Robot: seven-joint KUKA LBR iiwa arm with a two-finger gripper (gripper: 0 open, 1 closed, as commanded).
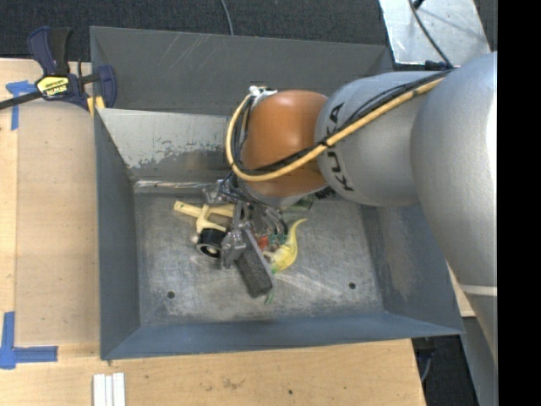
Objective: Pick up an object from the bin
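With the jaws down in the small heap at mid-floor of the bin [114,252], their opening beyond our telling, we judge the dark grey block [254,274] beside them stiff, light and best pinched across its narrow sides.

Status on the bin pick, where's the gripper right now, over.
Gripper low, middle of bin. Nearest: dark grey block, black round piece, yellow piece. Hold unconfirmed. Cream stick crowding the left.

Grey metal bin [118,252], silver arm [380,142] came in from the right, claw [243,227] hung low over a small mid-floor heap, cream stick [193,212], black round piece [208,244], dark grey block [254,275], yellow curved thing [287,252].
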